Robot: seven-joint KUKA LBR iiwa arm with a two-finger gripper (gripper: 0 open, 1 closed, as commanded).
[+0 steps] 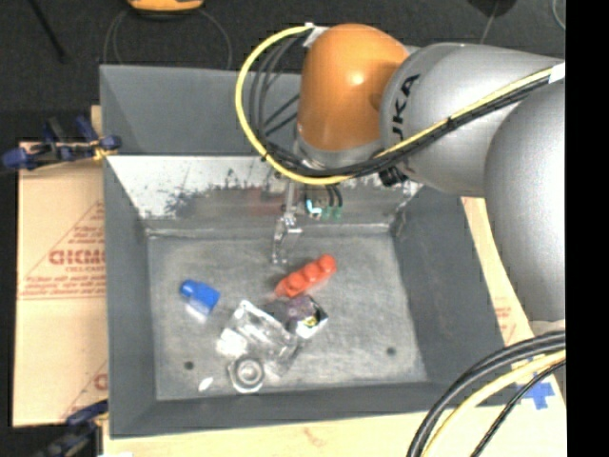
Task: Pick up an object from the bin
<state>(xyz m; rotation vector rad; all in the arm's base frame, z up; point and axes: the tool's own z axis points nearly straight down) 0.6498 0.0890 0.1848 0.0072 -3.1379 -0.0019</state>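
My gripper (280, 248) hangs under the orange cover near the middle of the bin's back wall, just above the floor. Just to its right and slightly nearer the front lies a red-orange knobbly piece (306, 275), set on a slant. It sits beside the gripper, not inside it. In front of that piece rests a small dark and purple thing with a white and yellow patch (307, 316). A clear plastic piece (257, 330) lies left of it.
A blue cap-like thing (200, 297) lies alone at the left of the floor. A clear round ring (247, 373) and a small white bit (205, 384) sit near the front wall. The arm and its cables cover the back right.
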